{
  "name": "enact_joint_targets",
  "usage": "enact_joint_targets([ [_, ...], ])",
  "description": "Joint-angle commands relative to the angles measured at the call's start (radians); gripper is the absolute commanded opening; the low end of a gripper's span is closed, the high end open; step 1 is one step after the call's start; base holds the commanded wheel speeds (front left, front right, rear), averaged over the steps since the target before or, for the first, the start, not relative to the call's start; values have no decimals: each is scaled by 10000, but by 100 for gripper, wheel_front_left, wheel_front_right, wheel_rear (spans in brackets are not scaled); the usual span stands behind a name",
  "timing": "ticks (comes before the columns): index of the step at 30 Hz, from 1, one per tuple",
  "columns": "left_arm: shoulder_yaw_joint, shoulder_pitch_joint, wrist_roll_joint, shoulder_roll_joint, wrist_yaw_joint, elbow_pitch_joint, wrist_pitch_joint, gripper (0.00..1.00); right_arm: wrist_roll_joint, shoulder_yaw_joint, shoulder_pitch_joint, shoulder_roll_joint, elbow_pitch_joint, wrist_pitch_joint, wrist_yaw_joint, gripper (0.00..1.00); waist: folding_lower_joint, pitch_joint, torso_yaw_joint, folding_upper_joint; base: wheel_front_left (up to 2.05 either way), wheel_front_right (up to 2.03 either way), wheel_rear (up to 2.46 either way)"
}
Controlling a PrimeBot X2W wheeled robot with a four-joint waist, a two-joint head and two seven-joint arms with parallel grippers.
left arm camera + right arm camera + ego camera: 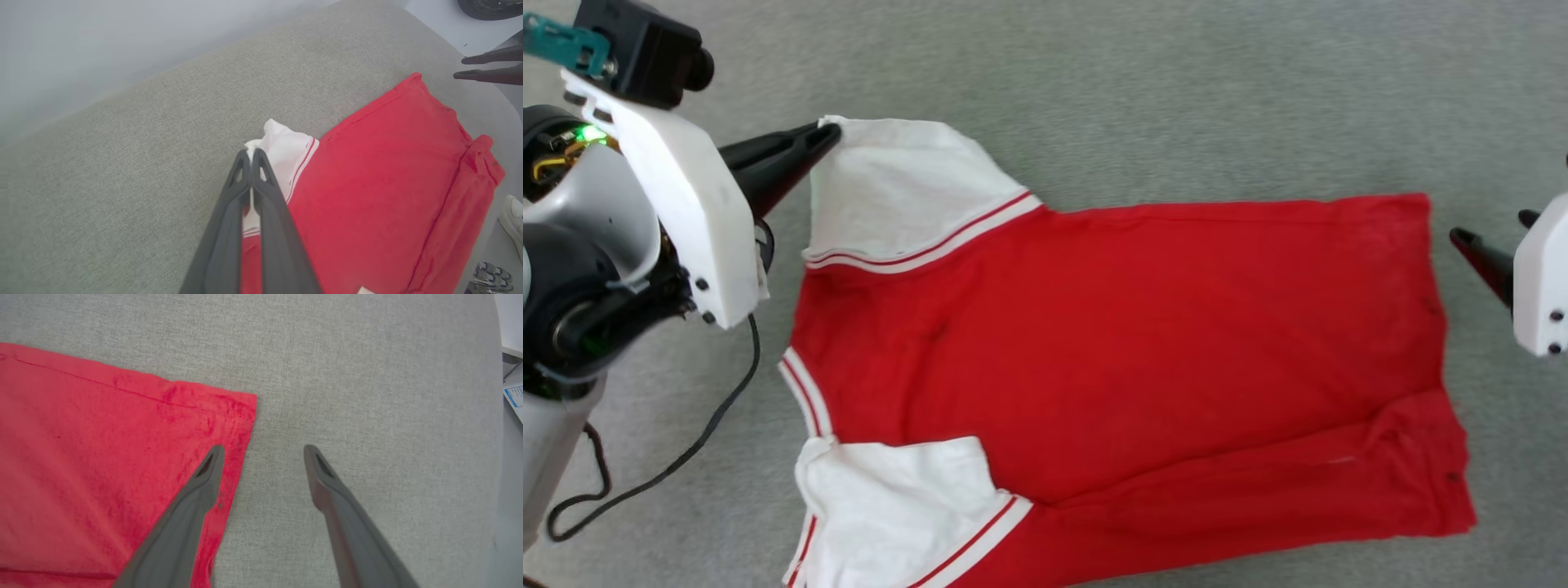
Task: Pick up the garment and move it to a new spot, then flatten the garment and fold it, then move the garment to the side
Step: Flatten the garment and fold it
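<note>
The garment (1127, 351) lies spread on the grey fabric surface (1176, 73) across the middle of the head view, collar end toward the left of the frame and hem toward the right; its red body is mostly smooth, with a folded ridge along the lower right; the upper sleeve (898, 188) sits white at the upper left and the lower sleeve (890, 506) at the bottom left, each edged with red-and-white trim. The left gripper (829, 135) reaches in from the upper left, its fingers pressed together on the outer corner of the upper sleeve, pinching the white cloth; the left wrist view shows that cloth caught between the dark tips. The right gripper (1494, 230) hovers at the right edge of the frame, just beside the hem, fingers spread wide and holding nothing; in the right wrist view one finger (196, 498) overlaps the hem's red corner. A black cable (711, 425) trails at the lower left.
</note>
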Motion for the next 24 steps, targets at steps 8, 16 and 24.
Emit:
enact_joint_targets([
  [8,-86,554,195,-103,95,-1522,-456,0,-283,338,-1006,-115,1159,1188,-6,100,0,492,887,0,0,0,0],
  [16,-280,758,387,-296,137,-2184,-694,0,-364,769,-823,60,2125,1061,-4,100,0,730,1337,0,0,0,0],
  [24,-288,1010,563,-360,181,-2031,-1036,0,-95,1457,-297,39,2487,794,11,0,0,659,1436,0,0,0,0],
])
